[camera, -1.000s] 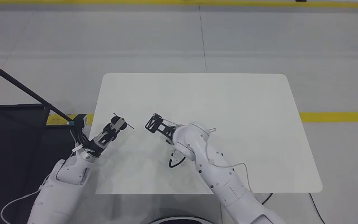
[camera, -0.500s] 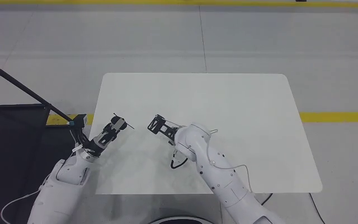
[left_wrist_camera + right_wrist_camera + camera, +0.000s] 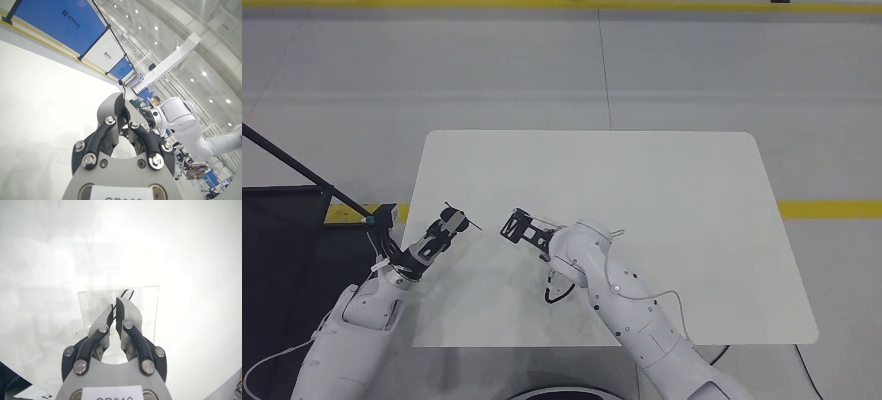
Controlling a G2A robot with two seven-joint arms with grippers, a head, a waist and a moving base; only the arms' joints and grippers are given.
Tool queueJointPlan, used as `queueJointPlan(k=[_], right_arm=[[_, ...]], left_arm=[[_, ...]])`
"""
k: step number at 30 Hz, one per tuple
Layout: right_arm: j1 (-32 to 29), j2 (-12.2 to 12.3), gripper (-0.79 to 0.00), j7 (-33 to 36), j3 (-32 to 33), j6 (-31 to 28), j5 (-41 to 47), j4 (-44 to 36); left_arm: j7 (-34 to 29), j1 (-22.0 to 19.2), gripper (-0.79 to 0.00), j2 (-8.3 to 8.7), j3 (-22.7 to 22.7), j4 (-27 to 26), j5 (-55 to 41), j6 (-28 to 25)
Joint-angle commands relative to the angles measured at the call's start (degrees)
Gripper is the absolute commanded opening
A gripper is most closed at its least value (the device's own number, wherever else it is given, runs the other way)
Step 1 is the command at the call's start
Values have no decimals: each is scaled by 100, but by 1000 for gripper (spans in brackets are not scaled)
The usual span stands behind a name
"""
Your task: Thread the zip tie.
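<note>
A thin black zip tie (image 3: 120, 82) sticks up out of my left gripper (image 3: 122, 100), which is shut on it above the white table (image 3: 662, 180). In the top view the left gripper (image 3: 452, 219) hovers near the table's left edge, with the tie's end (image 3: 473, 226) pointing right. My right gripper (image 3: 512, 222) is a short way to its right, facing it. From the right wrist, that gripper (image 3: 115, 303) is shut on black zip tie strands (image 3: 125, 293), with a clear square plate (image 3: 149, 306) held up at its fingers above the table.
A black cable loop (image 3: 557, 293) hangs by the right forearm. A black cloth and a black pole (image 3: 287, 165) stand off the table's left side. The table's back and right parts are bare white surface.
The right gripper drifted slightly right and then back left toward the left gripper. The left arm has kept still.
</note>
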Motion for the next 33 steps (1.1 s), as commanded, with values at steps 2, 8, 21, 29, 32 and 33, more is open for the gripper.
queueJointPlan(k=[2, 8, 21, 29, 32, 33], right_arm=[[43, -8, -711, -51, 20, 124, -8, 41], [-34, 23, -659, 29, 111, 209, -92, -71], [82, -21, -640, 74, 34, 230, -11, 166], [24, -5, -677, -50, 54, 170, -16, 38], [1, 0, -680, -12, 46, 124, -22, 29], [7, -2, -680, 12, 40, 107, -15, 39]], left_arm=[[0, 0, -785, 0, 0, 0, 0, 0], [0, 0, -785, 0, 0, 0, 0, 0], [0, 0, -785, 0, 0, 0, 0, 0], [0, 0, -785, 0, 0, 0, 0, 0], [0, 0, -785, 0, 0, 0, 0, 0], [0, 0, -785, 0, 0, 0, 0, 0]])
